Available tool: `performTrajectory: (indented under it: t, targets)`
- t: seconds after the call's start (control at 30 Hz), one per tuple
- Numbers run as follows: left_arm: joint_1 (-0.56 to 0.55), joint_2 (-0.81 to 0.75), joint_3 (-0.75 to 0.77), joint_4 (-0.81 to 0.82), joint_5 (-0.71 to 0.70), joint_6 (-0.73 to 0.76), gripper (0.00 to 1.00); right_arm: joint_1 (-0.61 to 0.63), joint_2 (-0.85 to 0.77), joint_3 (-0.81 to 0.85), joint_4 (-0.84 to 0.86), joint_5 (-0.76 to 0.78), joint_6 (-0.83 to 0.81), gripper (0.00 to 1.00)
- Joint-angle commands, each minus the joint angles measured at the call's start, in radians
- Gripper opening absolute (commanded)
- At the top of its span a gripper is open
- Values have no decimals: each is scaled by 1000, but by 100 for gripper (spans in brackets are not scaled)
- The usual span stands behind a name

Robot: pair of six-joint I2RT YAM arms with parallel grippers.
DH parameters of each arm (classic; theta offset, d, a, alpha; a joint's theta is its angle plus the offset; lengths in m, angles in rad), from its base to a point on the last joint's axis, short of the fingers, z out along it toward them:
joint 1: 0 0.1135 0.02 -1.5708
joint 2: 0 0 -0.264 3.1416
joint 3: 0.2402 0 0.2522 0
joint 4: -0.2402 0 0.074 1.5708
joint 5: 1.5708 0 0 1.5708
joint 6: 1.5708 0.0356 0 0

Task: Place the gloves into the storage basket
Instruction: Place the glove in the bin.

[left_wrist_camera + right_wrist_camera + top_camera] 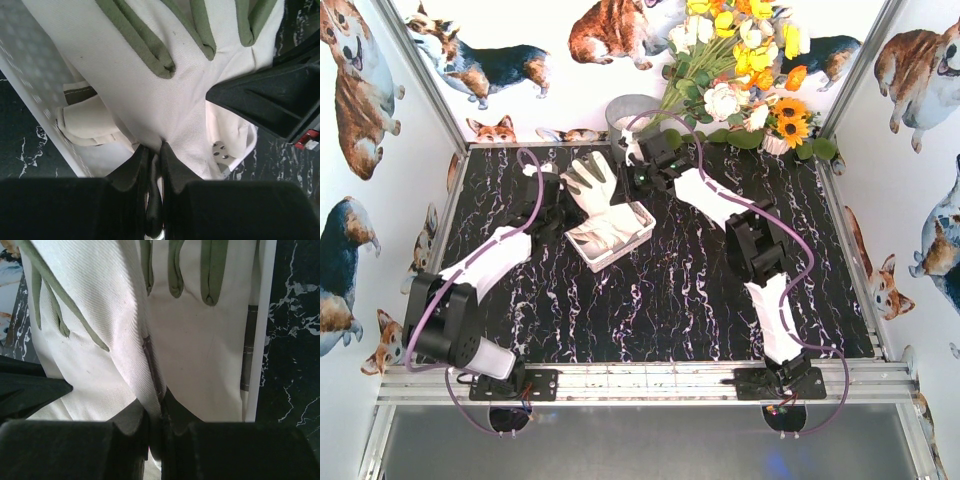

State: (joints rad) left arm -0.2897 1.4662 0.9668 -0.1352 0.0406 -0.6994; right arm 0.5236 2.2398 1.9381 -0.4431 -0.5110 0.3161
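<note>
Both hands (pixel 155 148) (pixel 159 409) far forward, pinching one glove (pixel 150 90)

Black marble tabletop (pixel 670 300), corgi-print walls (pixel 365 190), flowers (pixel 740 60)

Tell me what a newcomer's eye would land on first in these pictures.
First, the cream glove held up between the left end effector and the right end effector, both pinched shut on its cloth, toward the back of the black marbled table. On its near side sits the white basket with a second glove already inside. Bright yellow and white flowers fill the back right corner.
</note>
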Motion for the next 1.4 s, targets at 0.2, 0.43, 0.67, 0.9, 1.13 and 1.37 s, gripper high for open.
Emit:
performTrajectory:
  t: [0.2,0.43,0.67,0.9,1.13,1.37]
  targets:
    - [21,114,31,-49,-6,91,0,-42,64,95,73,142,-4,0]
    - [21,178,41,-49,-17,131,0,-36,116,124,68,146,11,0]
    - [21,216,35,-48,-33,140,0,-29,117,144,53,134,1,5]
    - [21,230,38,-49,-33,142,0,-25,27,141,50,127,-28,37]
    - [21,212,57,-65,-34,193,0,-25,-90,52,133,97,14,50]
    - [21,256,81,-38,-7,238,0,-25,-176,-58,179,76,44,48]
